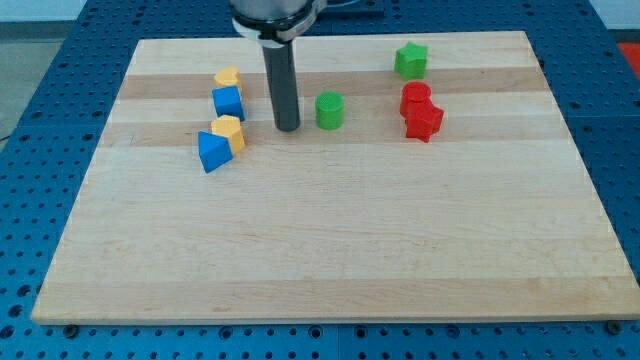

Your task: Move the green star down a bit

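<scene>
A pale wooden board [330,250] fills most of the scene, lying on a blue table [30,60] dotted with rows of holes. The near half of the board carries nothing; all the blocks sit along the far half.

Coming down from the far edge is the arm's dark rod [283,85], standing upright. My tip [287,129] rests on the board, just left of a green cylinder [330,110], with a narrow strip of wood showing between them, so it touches no block. It is a plain rod with nothing to open or close, and it holds nothing.

The green star [410,60] lies well off to the right of the tip and farther back, close to the far edge of the board. The green cylinder sits between the two, though nearer the tip.

Just nearer than the star, and a little to its right, two red blocks stand together: a red block [415,97] whose shape I cannot quite make out, and a red star [423,121] pressed against its near side.

Left of the tip is a cluster of four. A yellow block [227,77] sits at the back, touching a blue cube [228,102] just in front of it. Nearer still, another yellow block [229,132] leans against a blue block [211,151], seemingly wedge-shaped, at its near left.
</scene>
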Robot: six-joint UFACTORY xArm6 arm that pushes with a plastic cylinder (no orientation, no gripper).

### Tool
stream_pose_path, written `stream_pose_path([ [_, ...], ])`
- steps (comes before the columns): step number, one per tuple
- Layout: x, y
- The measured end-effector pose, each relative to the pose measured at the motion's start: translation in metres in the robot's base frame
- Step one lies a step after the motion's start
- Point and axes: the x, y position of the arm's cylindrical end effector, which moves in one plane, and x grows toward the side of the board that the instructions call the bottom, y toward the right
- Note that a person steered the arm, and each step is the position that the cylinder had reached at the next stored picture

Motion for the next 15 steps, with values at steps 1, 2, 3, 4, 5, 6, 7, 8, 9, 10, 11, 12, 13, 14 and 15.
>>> stream_pose_path([
  [1,-0.004,0.047],
  [2,-0.004,0.098],
  [3,-0.004,0.094],
  [4,-0.009,0.05],
  [5,-0.052,0.033],
  [6,-0.105,0.036],
  [7,-0.139,0.069],
  [8,-0.15,0.133],
  [9,-0.132,0.169],
  [10,-0.106,0.171],
  [11,-0.114,0.174],
  [12,-0.117,0.211],
  [13,-0.109,0.242],
  [14,-0.093,0.247],
  [15,-0.086,0.236],
])
